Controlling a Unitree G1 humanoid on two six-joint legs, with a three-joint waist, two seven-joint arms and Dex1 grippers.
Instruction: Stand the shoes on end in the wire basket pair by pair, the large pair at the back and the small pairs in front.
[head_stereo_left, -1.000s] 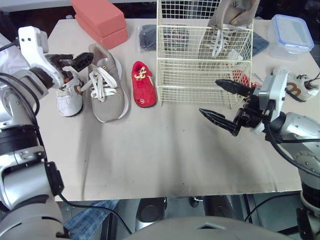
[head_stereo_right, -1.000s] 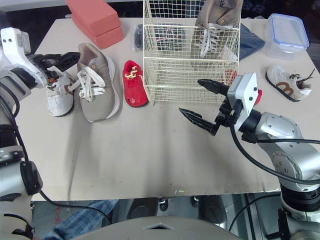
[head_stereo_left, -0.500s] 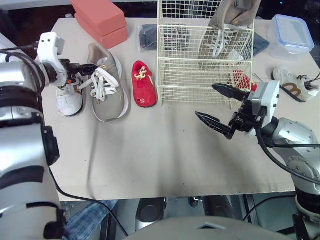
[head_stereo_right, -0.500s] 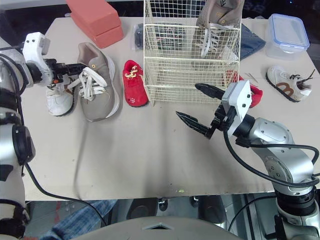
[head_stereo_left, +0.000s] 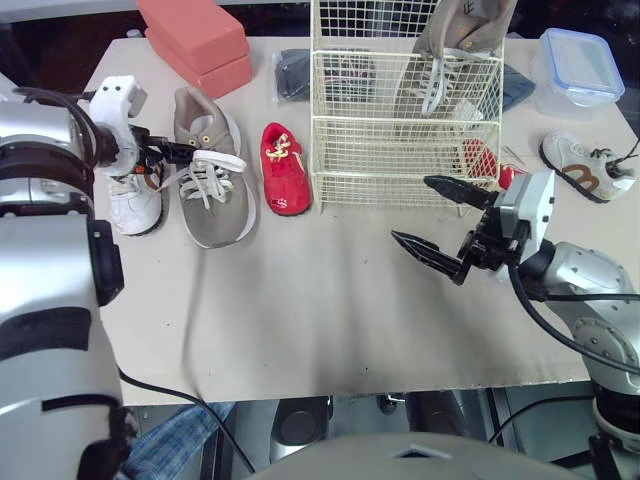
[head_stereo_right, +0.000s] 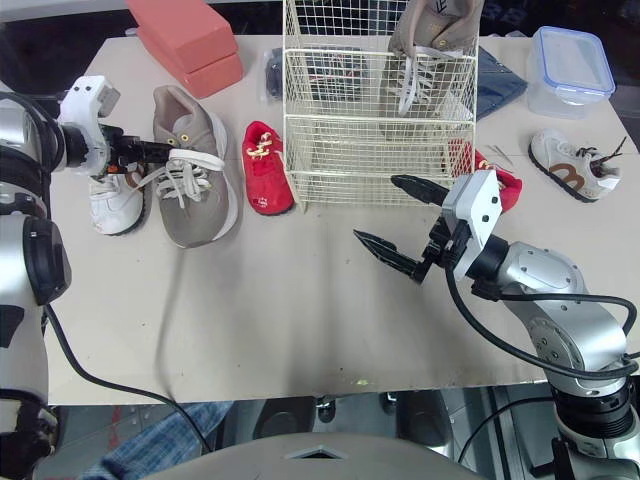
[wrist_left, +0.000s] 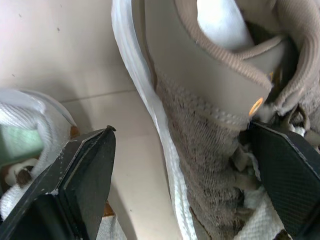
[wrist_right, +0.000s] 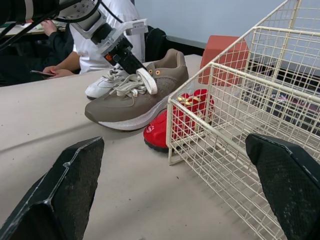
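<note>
Cream wire basket (head_stereo_left: 405, 120), the biggest thing here, stands just beyond the right gripper (head_stereo_left: 412, 208). That gripper's jaws are spread wide with nothing between them, over the beige table (head_stereo_left: 300, 310). One large taupe suede lace-up sneaker (head_stereo_left: 458, 45) stands on end in the basket's back part, on the side far from those jaws. Its mate, the lying taupe sneaker (head_stereo_left: 208, 175), rests on its sole. The left gripper (head_stereo_left: 182, 152) has its jaws spread astride this shoe's side wall by the collar, one finger outside and one in among the laces, not yet pinching by the wrist view. Step in hand, as I judge it, is taking up this mate. Close on the stiff collar wall, not on the loose white lace loop (head_stereo_left: 218, 160) draped at the finger. Expect a heavy shoe to swing from a one-wall pinch, so lift slowly, clear the basket rim and stand it beside its partner at the back. Small white sneaker (head_stereo_left: 133, 195) lies just beside the outer left finger, so mind it. Small red shoe with cream laces (head_stereo_left: 285, 168) lies on the far side of the lying sneaker from those jaws. A second red shoe (head_stereo_left: 492, 165) lies just past the right jaws by the basket's corner, and another white sneaker with brown marking (head_stereo_left: 585, 165) lies well apart. Writing: an emblem on the standing sneaker's tongue and that brown figure, neither readable.
</note>
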